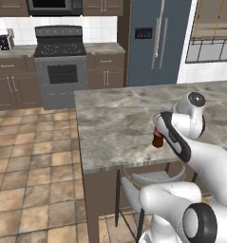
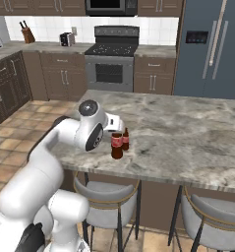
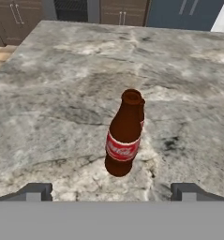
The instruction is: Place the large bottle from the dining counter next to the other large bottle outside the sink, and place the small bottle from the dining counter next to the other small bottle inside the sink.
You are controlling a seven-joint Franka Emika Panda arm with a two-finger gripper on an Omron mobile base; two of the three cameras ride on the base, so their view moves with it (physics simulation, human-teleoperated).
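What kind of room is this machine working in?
A home kitchen, computer-rendered by the look of it: a stove set among brown cabinets, a tall grey fridge, and a marbled island counter with stools tucked under it.

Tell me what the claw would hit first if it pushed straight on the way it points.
Likely the large bottle, standing centred ahead of the open claw on the dining counter; the small bottle stands just behind it.

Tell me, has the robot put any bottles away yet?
Not yet. Both the large bottle and the small bottle stand on the dining counter. The tool hovers open, aimed at the large bottle, holding nothing. Both trips to the sink remain.
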